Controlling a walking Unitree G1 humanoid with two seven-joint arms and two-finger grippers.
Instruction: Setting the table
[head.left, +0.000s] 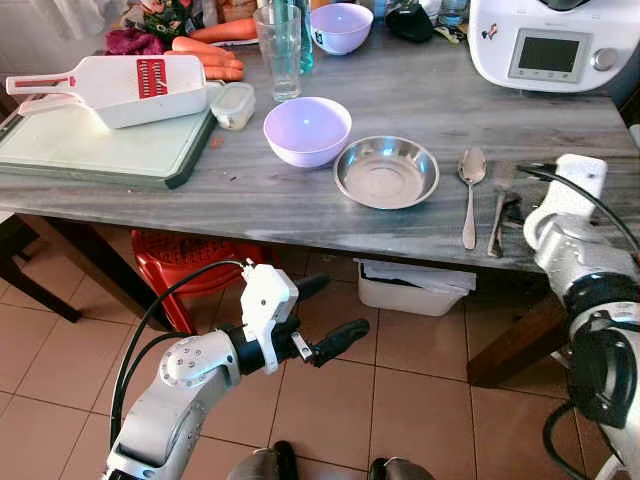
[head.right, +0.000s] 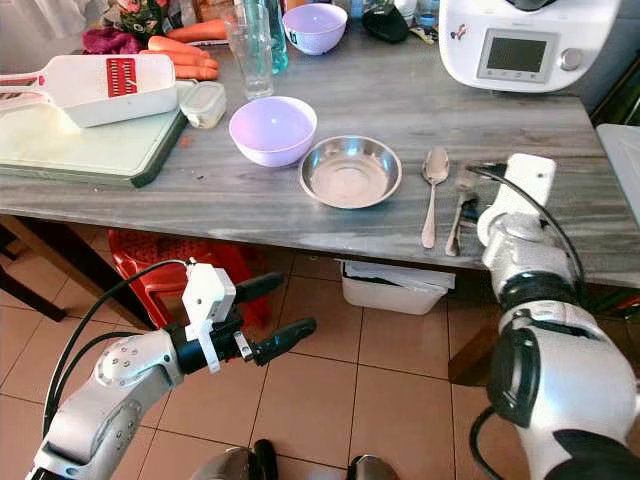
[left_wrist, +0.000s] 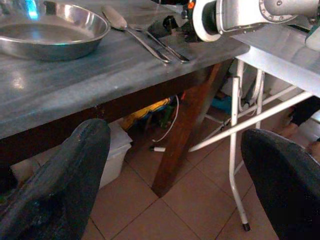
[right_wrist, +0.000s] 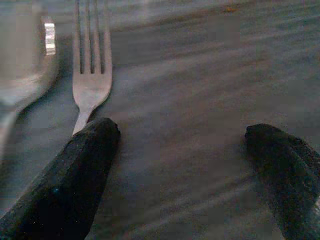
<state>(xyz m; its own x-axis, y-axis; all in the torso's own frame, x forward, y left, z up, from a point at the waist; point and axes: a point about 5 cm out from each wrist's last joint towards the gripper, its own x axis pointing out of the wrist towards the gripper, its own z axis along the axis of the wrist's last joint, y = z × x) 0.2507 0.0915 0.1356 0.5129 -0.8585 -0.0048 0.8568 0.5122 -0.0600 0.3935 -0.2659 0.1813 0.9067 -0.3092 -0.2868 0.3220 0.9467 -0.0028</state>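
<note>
While our right end effector (right_wrist: 182, 150) rests low over the grey desk (head.left: 420, 110) near its front right corner, its two black fingers (right_wrist: 75, 170) stand wide apart with nothing between them. One finger lies just beside the handle of the fork (right_wrist: 90, 75), at the least very close to it; we cannot tell if it touches. The fork (head.left: 498, 210) lies parallel to the spoon (head.left: 471, 195) near the front edge, the two just beside each other. Toward the middle of the front edge sits the steel bowl (head.left: 386, 172), and just beside it, further left, the lilac bowl (head.left: 307, 130). A green cutting board (head.left: 100, 150) fills the front left corner, with a white slicer (head.left: 120, 88) lying on it. A drinking glass (head.left: 279, 50) stands behind the lilac bowl, and a white kitchen machine (head.left: 550, 45) occupies the back right corner. Our left end effector (head.left: 325, 315) is in front of the desk's front edge, slightly higher than the desk top, above the tiled floor (head.left: 60, 380), fingers spread and holding nothing.
</note>
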